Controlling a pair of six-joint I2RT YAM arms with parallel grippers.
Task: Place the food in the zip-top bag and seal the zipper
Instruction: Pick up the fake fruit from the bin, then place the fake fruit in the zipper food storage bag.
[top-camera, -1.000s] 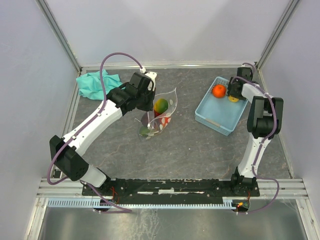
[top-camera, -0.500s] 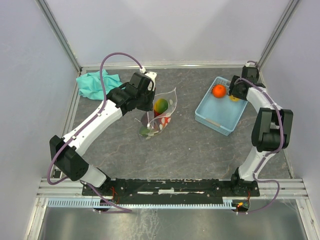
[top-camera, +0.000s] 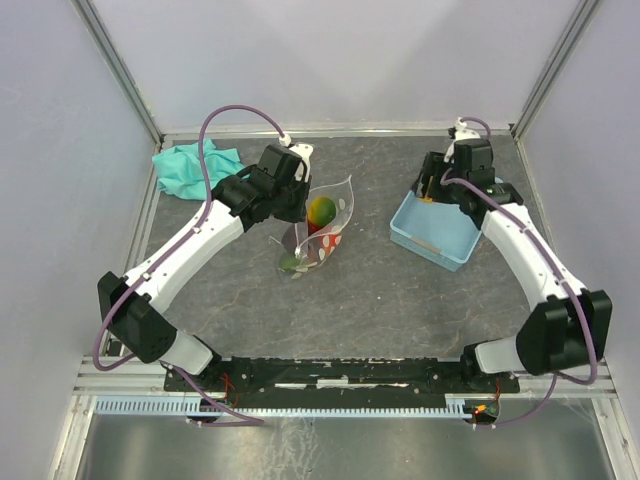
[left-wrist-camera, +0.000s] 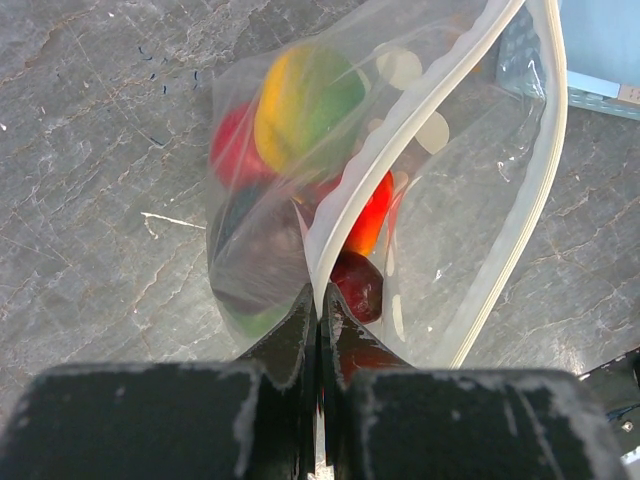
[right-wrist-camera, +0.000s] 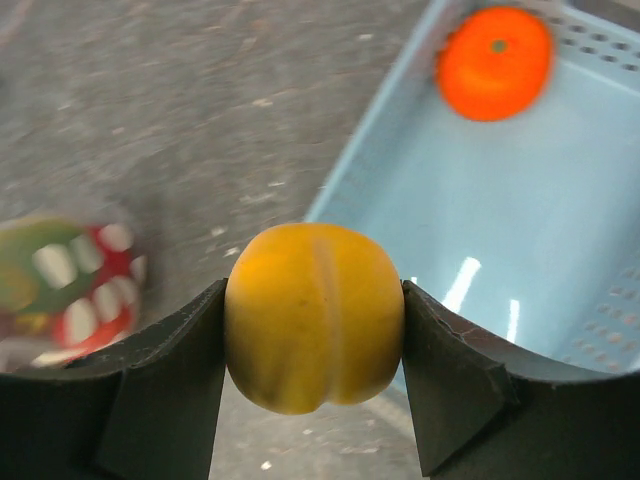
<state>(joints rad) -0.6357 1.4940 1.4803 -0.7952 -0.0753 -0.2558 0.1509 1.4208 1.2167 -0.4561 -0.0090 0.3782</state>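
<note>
Between the right jaws sits a yellow fruit (right-wrist-camera: 314, 317).

Bare table (top-camera: 380, 285) lies open between the zip-top bag (top-camera: 320, 228) and basket (top-camera: 445, 232)

- Worktop (top-camera: 390, 300): dark grey, stone-veined and matt, with fine pale scratches
- Walls (top-camera: 330, 60): plain pale lilac-white panels along the far, left and right edges
- Left post (top-camera: 115, 65): silver metal, rising from the far left corner
- Right post (top-camera: 555, 70): the same, at the far right corner
- Rail (top-camera: 590, 375): slotted aluminium along the near edge
- Metal sheet (top-camera: 330, 450): brushed, beyond the near edge
- Light: even and soft, with faint shadows
</note>
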